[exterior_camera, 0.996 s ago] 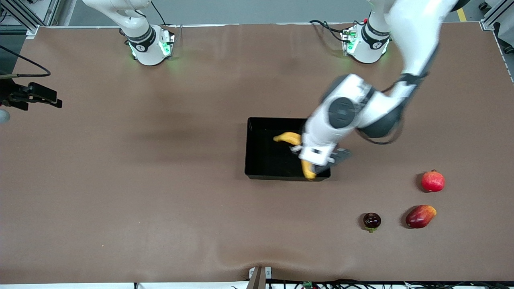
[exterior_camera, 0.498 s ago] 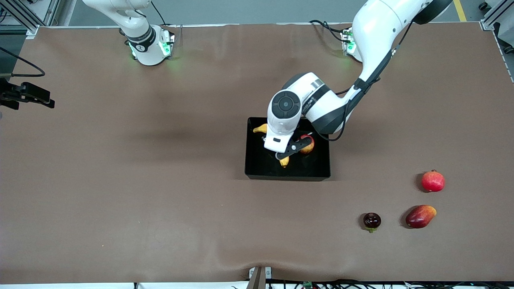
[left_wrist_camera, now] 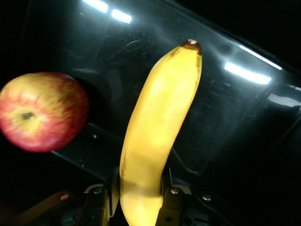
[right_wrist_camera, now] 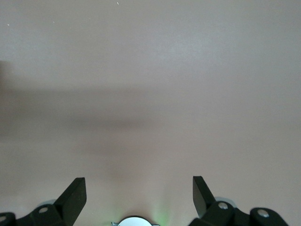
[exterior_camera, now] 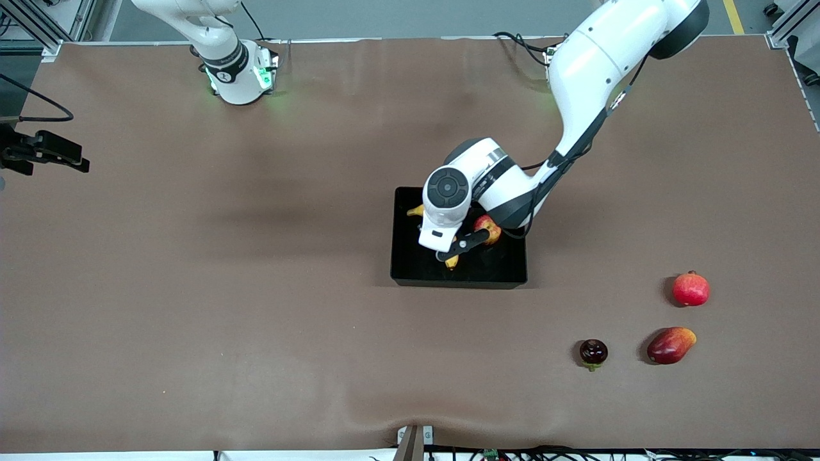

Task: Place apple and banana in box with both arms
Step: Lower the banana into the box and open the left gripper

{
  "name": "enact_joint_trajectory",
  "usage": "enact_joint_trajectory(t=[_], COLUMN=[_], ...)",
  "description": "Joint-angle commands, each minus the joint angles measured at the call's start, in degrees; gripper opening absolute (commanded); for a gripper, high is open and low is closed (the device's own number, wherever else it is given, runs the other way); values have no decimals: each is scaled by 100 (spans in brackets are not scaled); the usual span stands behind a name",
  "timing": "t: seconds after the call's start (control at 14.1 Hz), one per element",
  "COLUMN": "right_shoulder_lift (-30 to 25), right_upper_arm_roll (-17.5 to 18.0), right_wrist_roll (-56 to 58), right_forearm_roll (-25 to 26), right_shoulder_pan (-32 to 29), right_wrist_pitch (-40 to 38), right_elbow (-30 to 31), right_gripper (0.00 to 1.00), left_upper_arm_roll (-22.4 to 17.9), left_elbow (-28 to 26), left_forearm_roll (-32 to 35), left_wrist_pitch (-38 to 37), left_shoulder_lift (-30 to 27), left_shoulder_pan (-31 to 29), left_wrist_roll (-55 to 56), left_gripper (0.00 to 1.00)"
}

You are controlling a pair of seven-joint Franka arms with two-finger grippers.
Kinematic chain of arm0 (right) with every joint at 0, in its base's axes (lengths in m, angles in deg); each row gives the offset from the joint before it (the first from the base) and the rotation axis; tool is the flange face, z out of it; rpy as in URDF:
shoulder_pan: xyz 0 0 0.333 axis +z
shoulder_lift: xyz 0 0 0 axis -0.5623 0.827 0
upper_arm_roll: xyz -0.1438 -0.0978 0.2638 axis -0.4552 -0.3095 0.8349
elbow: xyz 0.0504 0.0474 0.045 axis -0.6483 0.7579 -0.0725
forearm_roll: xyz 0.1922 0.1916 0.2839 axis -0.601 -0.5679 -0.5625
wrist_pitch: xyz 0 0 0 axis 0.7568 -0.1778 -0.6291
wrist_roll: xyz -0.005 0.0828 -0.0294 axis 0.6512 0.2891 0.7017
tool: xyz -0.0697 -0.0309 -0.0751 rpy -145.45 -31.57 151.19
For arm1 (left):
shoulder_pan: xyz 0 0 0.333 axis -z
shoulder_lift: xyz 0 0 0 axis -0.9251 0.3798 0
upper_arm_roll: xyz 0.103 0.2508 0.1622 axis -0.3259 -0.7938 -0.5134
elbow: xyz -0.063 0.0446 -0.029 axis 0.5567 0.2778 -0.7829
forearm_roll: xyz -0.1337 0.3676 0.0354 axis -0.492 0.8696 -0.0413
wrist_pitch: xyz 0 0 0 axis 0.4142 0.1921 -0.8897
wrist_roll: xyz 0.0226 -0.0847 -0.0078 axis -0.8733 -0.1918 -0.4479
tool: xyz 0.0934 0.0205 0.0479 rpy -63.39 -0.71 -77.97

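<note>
The black box (exterior_camera: 402, 256) sits mid-table. The apple (exterior_camera: 488, 228), red with yellow patches, lies in it toward the left arm's end; the left wrist view also shows it (left_wrist_camera: 42, 110). My left gripper (exterior_camera: 457, 250) is down inside the box, shut on the yellow banana (exterior_camera: 416, 210), whose two tips stick out from under the wrist. In the left wrist view the banana (left_wrist_camera: 160, 127) sits between the fingers over the glossy box floor (left_wrist_camera: 235, 117), beside the apple and apart from it. My right gripper (right_wrist_camera: 138, 188) is open and empty over bare table; that arm waits.
Three other fruits lie toward the left arm's end, nearer the front camera than the box: a round red fruit with a crown tip (exterior_camera: 690, 289), a red-orange mango (exterior_camera: 670, 345) and a small dark fruit (exterior_camera: 593, 352).
My left arm carried the banana across the box toward the right arm's end and lower into it. The apple, covered by the arm before, now shows. The right arm has barely moved.
</note>
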Motion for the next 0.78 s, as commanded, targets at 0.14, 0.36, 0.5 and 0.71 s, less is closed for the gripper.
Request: enact_joint_trajectory(t=[0.14, 0.36, 0.5, 0.71], right_shoulder_lift=[-124, -116, -116, -116], right_upper_arm_roll=[42, 42, 51, 51], right_wrist_roll=[44, 70, 44, 44], right_forearm_roll=[-130, -130, -130, -121], right_shoulder_pan=[-39, -39, -22, -4], right_wrist_pitch=[8, 17, 26, 35], right_elbow=[41, 41, 41, 41], right_gripper=[100, 100, 100, 100], left_upper_arm_roll=[-16, -25, -34, -96], left_elbow=[49, 41, 102, 137], left_forearm_roll=[223, 661, 698, 751], left_wrist_pitch=[557, 558, 505, 199], left_shoulder_lift=[298, 281, 97, -578], left_shoulder_pan=[86, 129, 16, -379], left_wrist_roll=[153, 214, 153, -223], left_gripper=[0, 100, 100, 100])
